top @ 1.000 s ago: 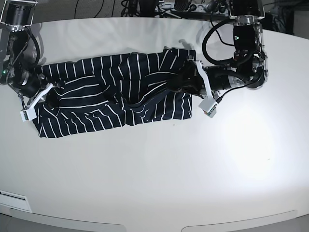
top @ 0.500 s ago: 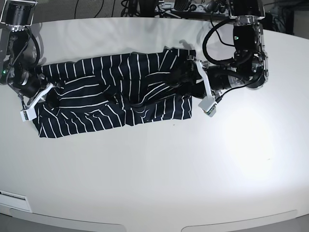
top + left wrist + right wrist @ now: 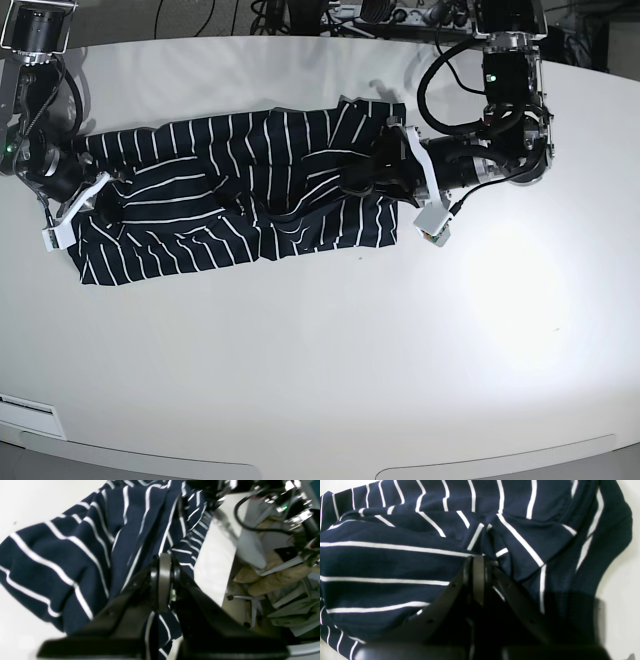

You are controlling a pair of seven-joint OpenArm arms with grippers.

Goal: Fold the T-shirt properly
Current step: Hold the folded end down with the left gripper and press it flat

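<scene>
The T-shirt, dark navy with thin white stripes, lies bunched in a long band across the far half of the white table. My left gripper, on the base view's right, is shut on a raised fold at the shirt's right end. In the left wrist view the gripper pinches the striped cloth. My right gripper, on the base view's left, is shut on the shirt's left end. In the right wrist view the gripper bites into wrinkled cloth.
Cables and equipment line the table's far edge. The left wrist view shows the table's edge with chairs and clutter beyond it. Bare tabletop lies in front of the shirt.
The arm on the base view's right drew the shirt's right fold slightly up and right, then came back a little. The other arm has not moved.
</scene>
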